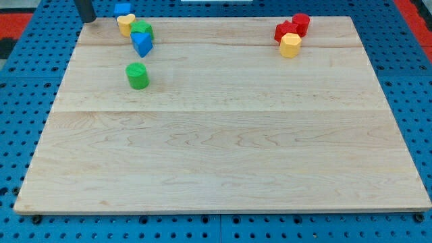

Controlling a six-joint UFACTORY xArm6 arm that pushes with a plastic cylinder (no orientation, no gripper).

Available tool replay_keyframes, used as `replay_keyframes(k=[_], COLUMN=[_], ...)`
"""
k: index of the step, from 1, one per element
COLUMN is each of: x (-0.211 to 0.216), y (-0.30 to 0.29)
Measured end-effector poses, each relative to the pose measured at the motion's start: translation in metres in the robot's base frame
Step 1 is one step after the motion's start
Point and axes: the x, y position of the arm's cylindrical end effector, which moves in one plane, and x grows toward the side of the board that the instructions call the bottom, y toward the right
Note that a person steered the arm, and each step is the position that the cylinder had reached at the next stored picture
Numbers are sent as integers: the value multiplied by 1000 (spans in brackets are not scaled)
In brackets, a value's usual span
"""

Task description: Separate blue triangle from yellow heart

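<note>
The blue triangle (142, 44) lies near the view's top left on the wooden board (223, 135). A green block (142, 30) sits against its upper side. The yellow heart (126, 23) is just up and left of the green block, close to the blue triangle. A second blue block (122, 9) lies at the board's top edge above the yellow heart. My tip (86, 19) is at the top left corner, left of the yellow heart and apart from it.
A green cylinder (138, 75) stands below the blue triangle. At the top right are two red blocks (285, 30) (301, 23) and a yellow hexagon block (290, 45), clustered together. Blue pegboard surrounds the board.
</note>
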Motion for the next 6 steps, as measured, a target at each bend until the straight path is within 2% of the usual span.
replay_keyframes(k=[2,3,6], x=[-2,1,99], y=[63,67,83])
